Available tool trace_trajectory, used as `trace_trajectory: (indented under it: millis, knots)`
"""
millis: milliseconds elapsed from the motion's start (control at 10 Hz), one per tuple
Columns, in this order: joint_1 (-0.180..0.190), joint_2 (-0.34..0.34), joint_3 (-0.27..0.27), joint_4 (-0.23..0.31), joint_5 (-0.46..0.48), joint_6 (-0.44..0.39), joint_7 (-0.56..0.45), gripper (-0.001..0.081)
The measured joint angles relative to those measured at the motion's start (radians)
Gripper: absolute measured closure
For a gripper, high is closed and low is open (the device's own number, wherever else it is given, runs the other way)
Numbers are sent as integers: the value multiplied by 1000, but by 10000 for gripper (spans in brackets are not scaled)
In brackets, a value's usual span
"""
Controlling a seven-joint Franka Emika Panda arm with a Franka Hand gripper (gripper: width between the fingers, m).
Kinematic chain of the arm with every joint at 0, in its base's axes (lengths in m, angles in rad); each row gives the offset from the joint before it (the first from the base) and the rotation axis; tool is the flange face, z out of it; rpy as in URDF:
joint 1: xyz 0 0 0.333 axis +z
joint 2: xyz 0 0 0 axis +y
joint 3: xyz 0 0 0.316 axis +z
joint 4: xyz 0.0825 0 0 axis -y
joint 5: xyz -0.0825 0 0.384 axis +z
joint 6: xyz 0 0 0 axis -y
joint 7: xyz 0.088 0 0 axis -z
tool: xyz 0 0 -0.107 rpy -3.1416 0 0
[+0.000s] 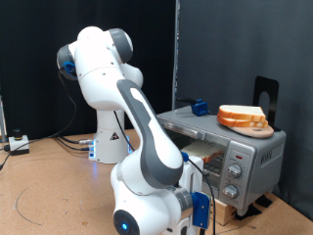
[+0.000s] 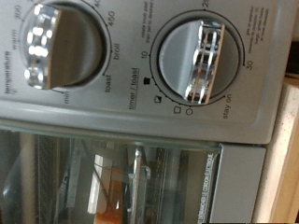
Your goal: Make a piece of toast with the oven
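Gripper [image 1: 201, 217] sat low before the oven [image 1: 235, 147], finger state impossible to tell, timer knob [image 2: 198, 58] close, bread stack [image 1: 243, 117] on top

On the oven [image 2: 140, 121] panel, "timer / toast", "toast", "broil", "10", "30" and "stay on" are printed beside its knobs [image 2: 201, 61].
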Motion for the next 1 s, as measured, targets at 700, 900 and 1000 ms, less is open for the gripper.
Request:
trace_trajectory:
  millis: [700, 900, 1000]
  knots:
    - [57, 6, 22, -47, 66, 126, -13, -1]
    - [74, 15, 27, -40, 77, 149, -13, -1]
    - [82, 23, 27, -36, 78, 154, -13, -1]
